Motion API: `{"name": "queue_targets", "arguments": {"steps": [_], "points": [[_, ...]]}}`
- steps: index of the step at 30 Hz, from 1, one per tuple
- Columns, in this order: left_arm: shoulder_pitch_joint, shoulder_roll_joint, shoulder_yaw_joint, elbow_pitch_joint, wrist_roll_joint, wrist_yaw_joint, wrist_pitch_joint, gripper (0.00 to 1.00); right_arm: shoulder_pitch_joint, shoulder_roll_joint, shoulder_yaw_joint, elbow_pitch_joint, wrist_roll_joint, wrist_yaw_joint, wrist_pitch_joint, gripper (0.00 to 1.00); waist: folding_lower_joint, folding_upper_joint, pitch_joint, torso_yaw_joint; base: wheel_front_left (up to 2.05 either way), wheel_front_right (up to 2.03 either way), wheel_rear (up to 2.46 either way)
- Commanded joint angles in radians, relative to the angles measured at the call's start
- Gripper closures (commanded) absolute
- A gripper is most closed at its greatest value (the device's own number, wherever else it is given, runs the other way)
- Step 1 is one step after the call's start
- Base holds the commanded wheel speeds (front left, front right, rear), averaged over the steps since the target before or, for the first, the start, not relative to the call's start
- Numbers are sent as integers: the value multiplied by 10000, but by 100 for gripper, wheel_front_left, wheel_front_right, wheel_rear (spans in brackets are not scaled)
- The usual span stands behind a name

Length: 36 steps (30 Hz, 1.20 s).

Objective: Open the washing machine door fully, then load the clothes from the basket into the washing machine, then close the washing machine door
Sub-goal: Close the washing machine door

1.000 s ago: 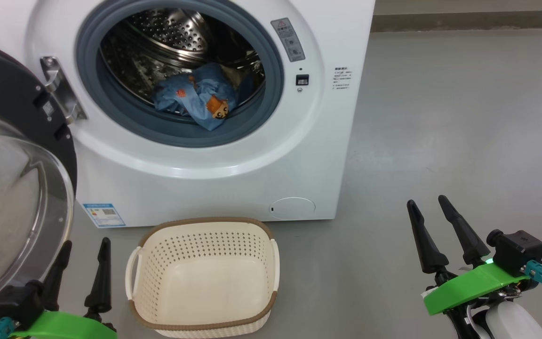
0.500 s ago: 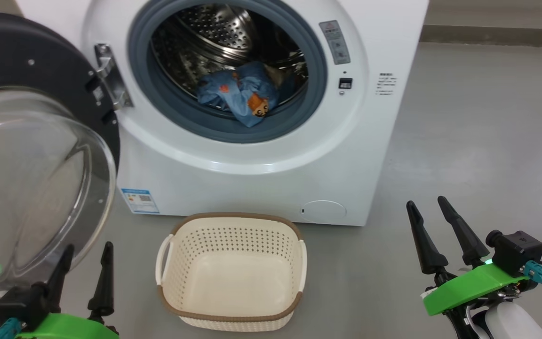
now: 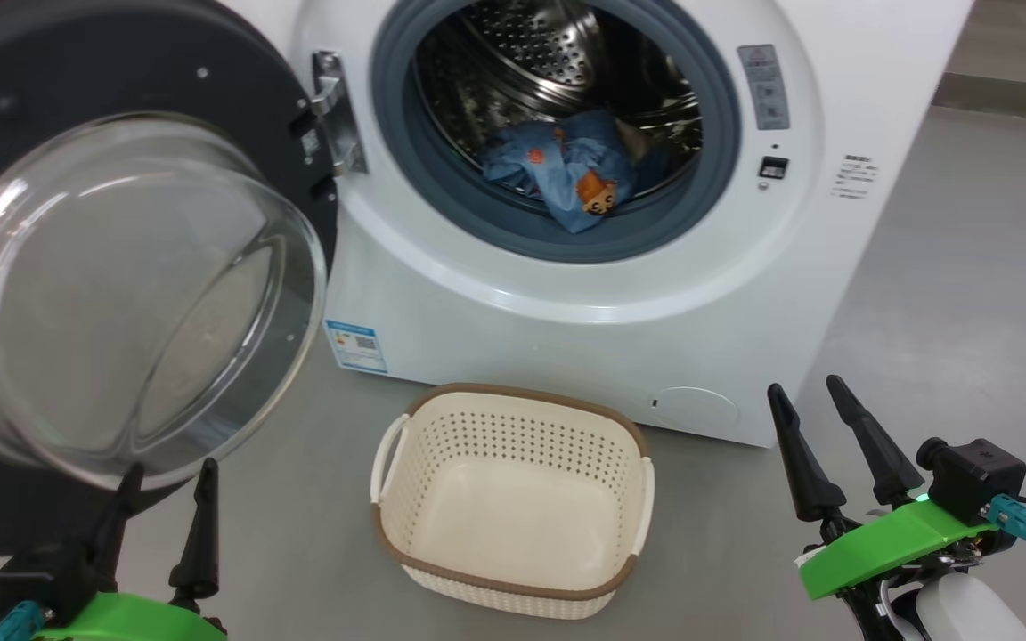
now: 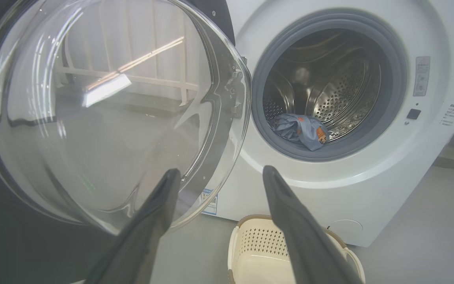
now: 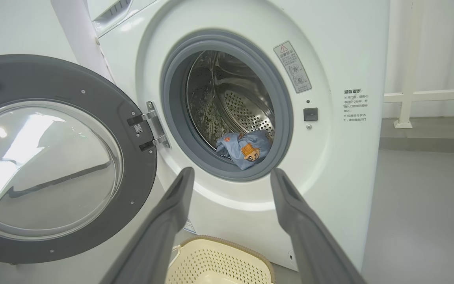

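The white washing machine (image 3: 584, 294) stands with its round black door (image 3: 121, 80) swung wide to the left, glass bowl facing me. Light-blue clothes (image 3: 571, 169) with an orange bear print lie at the front of the steel drum, also in the wrist views (image 4: 302, 130) (image 5: 246, 148). The cream basket (image 3: 513, 574) sits on the floor before the machine with nothing in it. My left gripper (image 3: 166, 476) is open at the lower left, just below the door's glass. My right gripper (image 3: 811, 396) is open at the lower right, away from everything.
Grey floor (image 3: 967, 294) spreads to the machine's right. A blue label sticker (image 3: 355, 344) sits low on the machine's front. A white railing (image 5: 412, 98) stands behind the machine at the right.
The head camera has turned left, so machine, door and basket sit further right in the picture. Both grippers keep their places and stay open.
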Motion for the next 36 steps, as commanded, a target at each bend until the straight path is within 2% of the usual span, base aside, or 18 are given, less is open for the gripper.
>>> {"name": "queue_targets", "arguments": {"steps": [1,22,36], "points": [[-249,339,357,-151,80,58,-12,0,-153,-70,177,-189,-5,75,-80,0,0,0,46,408,0,0,0],[-203,549,361,-213,106,259,43,0,-97,42,295,-87,126,75,-80,0,0,0,-203,2299,0,0,0],[59,633,621,-541,-31,494,6,0,-612,7,873,201,254,75,-80,0,0,0,-71,2496,0,0,0]]}}
